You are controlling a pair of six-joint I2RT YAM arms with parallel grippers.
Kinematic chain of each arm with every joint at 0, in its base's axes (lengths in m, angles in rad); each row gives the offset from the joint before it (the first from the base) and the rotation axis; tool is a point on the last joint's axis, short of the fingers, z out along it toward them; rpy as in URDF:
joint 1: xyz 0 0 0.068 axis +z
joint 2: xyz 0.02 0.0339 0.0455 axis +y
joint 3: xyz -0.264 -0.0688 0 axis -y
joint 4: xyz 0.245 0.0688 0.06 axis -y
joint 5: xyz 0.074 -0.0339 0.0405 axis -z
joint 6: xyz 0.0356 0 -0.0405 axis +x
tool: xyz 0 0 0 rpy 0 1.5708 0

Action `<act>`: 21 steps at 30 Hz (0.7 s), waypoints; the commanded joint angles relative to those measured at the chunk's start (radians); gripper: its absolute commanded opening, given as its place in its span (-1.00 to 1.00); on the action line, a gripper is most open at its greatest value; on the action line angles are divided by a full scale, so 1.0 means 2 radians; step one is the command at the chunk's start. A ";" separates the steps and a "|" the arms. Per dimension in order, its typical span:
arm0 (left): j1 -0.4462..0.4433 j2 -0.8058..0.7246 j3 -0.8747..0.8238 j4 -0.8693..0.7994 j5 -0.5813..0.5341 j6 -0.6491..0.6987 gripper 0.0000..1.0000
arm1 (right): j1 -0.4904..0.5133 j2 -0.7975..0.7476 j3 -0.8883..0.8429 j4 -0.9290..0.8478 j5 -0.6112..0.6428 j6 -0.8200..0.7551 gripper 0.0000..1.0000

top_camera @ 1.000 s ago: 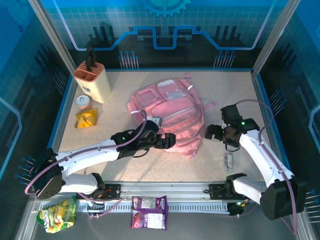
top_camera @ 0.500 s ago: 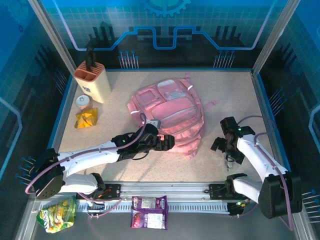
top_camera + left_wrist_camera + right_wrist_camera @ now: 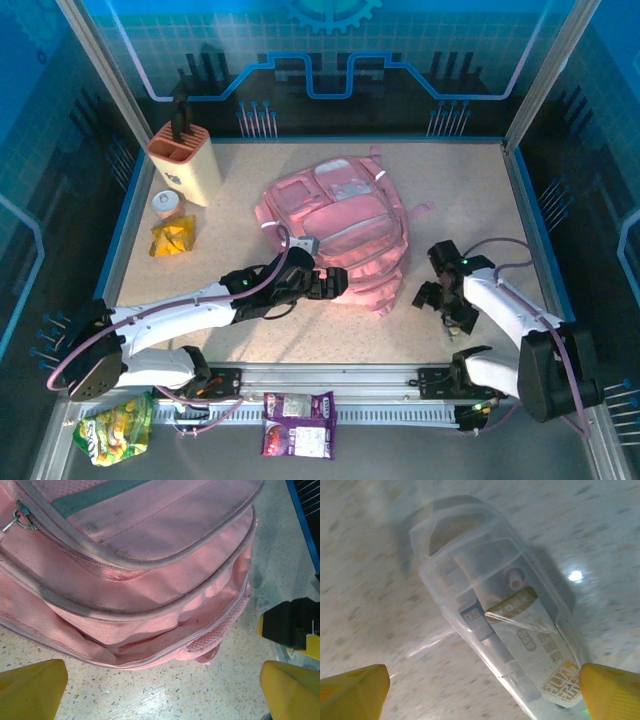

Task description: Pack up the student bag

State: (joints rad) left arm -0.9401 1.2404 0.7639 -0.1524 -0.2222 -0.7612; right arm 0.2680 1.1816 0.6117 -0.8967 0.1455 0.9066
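Hovering wide open over a small clear plastic dispenser (image 3: 495,625) on the table (image 3: 470,190), just right of the student bag (image 3: 340,225) lying mid-table, the right gripper (image 3: 482,687) seems about to fetch it (lower, then close) while the left gripper (image 3: 162,682) stands open at the bag's near end.

Bag (image 3: 335,225): one counted. Holder (image 3: 187,165): one. Cup (image 3: 167,205): one. Clear case (image 3: 500,640): one. Packets: three counted, one each: yellow packet (image 3: 172,238), green packet (image 3: 113,428), purple packet (image 3: 297,424). Arms: two counted: left arm (image 3: 170,315), right arm (image 3: 502,306).
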 commanded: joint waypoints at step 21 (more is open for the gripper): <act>-0.003 0.011 0.005 -0.003 -0.006 -0.016 0.99 | 0.022 -0.009 -0.005 -0.006 -0.008 -0.036 0.99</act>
State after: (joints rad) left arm -0.9401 1.2491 0.7643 -0.1585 -0.2237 -0.7677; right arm 0.3195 1.1557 0.6109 -0.9344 0.1719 0.8658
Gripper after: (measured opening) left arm 0.992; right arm 0.996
